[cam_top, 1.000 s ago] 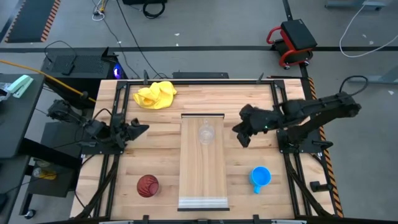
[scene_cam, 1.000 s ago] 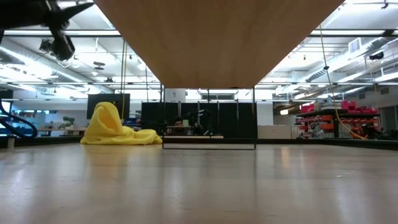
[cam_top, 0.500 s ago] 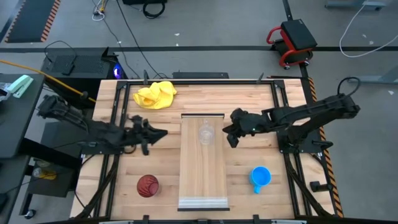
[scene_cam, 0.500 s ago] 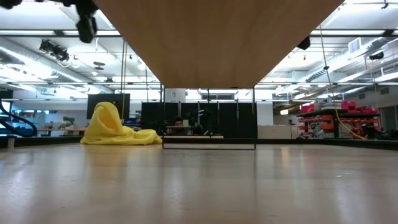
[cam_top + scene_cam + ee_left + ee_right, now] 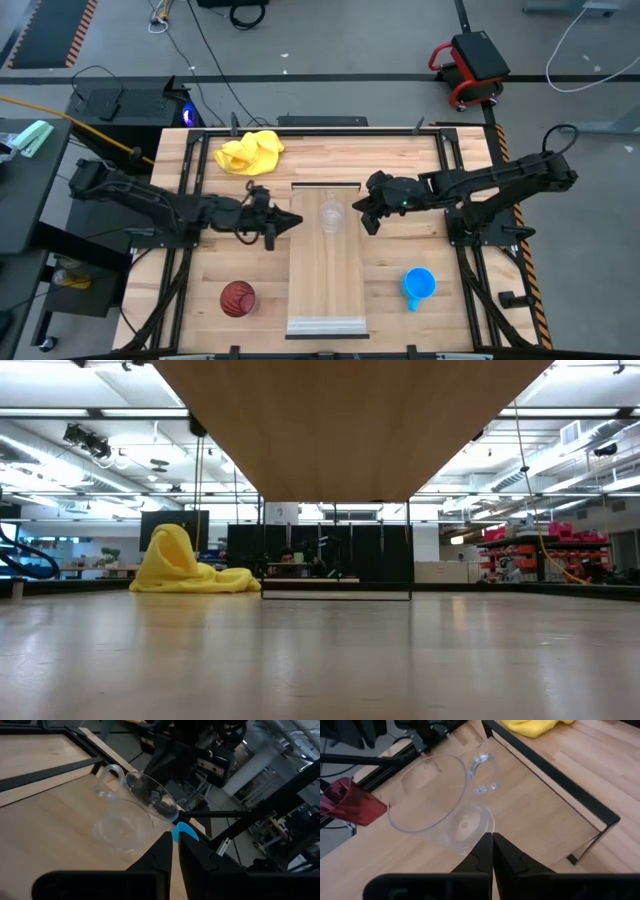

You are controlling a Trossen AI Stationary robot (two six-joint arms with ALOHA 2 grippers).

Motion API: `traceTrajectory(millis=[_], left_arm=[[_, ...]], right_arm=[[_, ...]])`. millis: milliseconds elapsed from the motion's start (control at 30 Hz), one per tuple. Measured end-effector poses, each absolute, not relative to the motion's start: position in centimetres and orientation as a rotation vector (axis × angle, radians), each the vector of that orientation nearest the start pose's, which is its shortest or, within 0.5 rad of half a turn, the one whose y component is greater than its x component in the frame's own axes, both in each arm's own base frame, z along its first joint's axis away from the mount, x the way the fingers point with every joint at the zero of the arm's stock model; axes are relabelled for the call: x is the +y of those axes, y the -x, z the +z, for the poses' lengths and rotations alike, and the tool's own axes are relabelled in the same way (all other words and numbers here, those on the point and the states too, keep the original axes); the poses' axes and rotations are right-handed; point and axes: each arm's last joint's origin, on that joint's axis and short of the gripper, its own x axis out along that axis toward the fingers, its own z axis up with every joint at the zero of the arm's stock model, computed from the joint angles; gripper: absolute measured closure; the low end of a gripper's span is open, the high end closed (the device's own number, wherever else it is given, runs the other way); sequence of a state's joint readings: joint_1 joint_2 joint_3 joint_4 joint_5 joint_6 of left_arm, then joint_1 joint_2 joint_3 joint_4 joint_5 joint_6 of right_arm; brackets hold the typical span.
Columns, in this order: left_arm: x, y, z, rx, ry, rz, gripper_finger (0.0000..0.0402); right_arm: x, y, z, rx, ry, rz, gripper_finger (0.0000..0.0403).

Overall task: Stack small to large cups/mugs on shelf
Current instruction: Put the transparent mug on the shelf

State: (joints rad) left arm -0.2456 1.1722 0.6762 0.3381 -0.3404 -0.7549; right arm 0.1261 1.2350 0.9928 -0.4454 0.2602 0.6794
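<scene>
A clear glass mug [image 5: 331, 214] stands upright on the far half of the long light-wood shelf [image 5: 327, 285]. It also shows in the left wrist view [image 5: 127, 807] and the right wrist view [image 5: 445, 805]. My left gripper [image 5: 296, 220] is shut, its fingertips over the shelf's left edge, pointing at the glass mug. My right gripper [image 5: 364, 216] is shut, over the shelf's right edge, a short gap from the mug. The dark red ribbed cup [image 5: 238, 298] stands on the table near-left of the shelf. The blue mug [image 5: 419, 284] stands near-right.
A crumpled yellow cloth [image 5: 250, 152] lies at the table's far left, also in the low view [image 5: 185, 565]. The shelf's underside [image 5: 350, 420] fills the top of the low view, above a thin dark frame. Bare tabletop lies on both sides of the shelf.
My left arm has reached from the table's left edge toward the right, bringing its gripper close to the shelf and the glass mug. My right gripper has moved left toward the mug, then slowed. The cups have stayed where they were.
</scene>
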Motion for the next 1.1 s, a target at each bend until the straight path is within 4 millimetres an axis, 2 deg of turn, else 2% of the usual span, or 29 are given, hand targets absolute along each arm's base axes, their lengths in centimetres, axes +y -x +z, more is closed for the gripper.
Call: traceTrajectory(millis=[300, 633, 833, 1100], left_arm=[[-5.3, -28.3, 25.8, 0.198, 0.74, 0.109, 0.0369], [-5.3, -30.2, 25.2, 0.225, 0.742, 0.136, 0.037], [-4.7, -30.7, 25.2, 0.224, 0.745, 0.157, 0.0376], [-4.0, -30.7, 25.0, 0.244, 0.764, 0.191, 0.0384]], right_arm=[[2.5, -25.9, 29.2, 0.594, -0.5, -0.341, 0.0392], [2.4, -26.8, 28.3, 0.621, -0.471, -0.338, 0.0392], [2.6, -27.8, 27.5, 0.633, -0.47, -0.319, 0.0392], [2.6, -27.7, 27.7, 0.633, -0.459, -0.282, 0.0392]])
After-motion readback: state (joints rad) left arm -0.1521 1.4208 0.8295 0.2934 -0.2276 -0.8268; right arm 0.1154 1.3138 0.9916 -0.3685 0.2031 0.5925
